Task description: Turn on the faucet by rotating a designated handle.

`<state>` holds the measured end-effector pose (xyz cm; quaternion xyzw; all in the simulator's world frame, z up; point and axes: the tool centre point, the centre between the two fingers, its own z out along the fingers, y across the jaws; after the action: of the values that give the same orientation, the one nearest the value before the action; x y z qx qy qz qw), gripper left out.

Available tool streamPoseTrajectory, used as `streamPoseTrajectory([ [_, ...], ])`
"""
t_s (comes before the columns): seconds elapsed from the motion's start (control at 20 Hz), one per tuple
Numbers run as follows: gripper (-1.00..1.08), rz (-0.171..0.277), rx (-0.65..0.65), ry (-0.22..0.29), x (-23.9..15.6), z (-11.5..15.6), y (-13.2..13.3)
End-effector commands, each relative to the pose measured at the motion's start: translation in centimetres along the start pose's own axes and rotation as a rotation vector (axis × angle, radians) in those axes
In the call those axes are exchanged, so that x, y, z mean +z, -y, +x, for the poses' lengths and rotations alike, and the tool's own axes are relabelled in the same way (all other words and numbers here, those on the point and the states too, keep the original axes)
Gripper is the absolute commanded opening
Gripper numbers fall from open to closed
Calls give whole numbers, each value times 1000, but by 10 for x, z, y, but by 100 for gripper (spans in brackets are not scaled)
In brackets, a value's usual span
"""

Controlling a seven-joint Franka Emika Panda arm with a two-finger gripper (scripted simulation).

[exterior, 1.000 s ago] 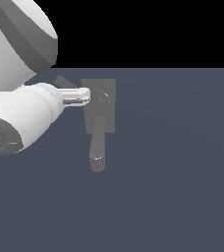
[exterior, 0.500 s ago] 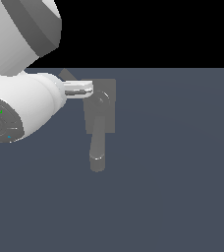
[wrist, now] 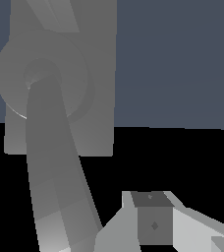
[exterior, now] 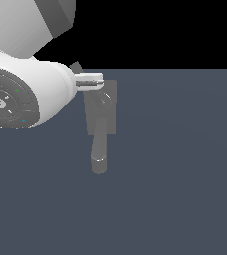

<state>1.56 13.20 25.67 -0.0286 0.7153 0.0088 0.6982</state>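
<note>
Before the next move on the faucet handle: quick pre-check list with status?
1. Faucet in view, back plate and spout visible in both views: ok.
2. Handle located: its end shows above and left of the back plate's upper-left corner in the exterior view, the rest largely hidden by the gripper; exact angle cannot tell.
3. Gripper at the faucet's upper edge, near the handle: ok.
4. Contact between fingers and handle: cannot tell; the exterior view overlaps them and the wrist view shows the handle clearly, but not whether they touch.
5. Jaw state: cannot tell; only one finger is plainly visible in the wrist view.
6. Handle close beside that finger in the wrist view, clearance: cannot tell.
</note>
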Motion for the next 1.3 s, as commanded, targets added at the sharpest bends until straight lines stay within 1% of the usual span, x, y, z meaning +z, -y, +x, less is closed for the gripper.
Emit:
streamPoseTrajectory([
  [0.0, -100, 3, 4, 20, 4, -16, 9],
  [0.25, -100, 3, 5, 23, 4, -28, 20],
  [0.3, -100, 3, 1, -3, 0, -12, 17],
  [1.2, -100, 3, 5, 24, 4, -44, 88],
  [1.25, -100, 3, 5, 24, 4, -44, 88],
])
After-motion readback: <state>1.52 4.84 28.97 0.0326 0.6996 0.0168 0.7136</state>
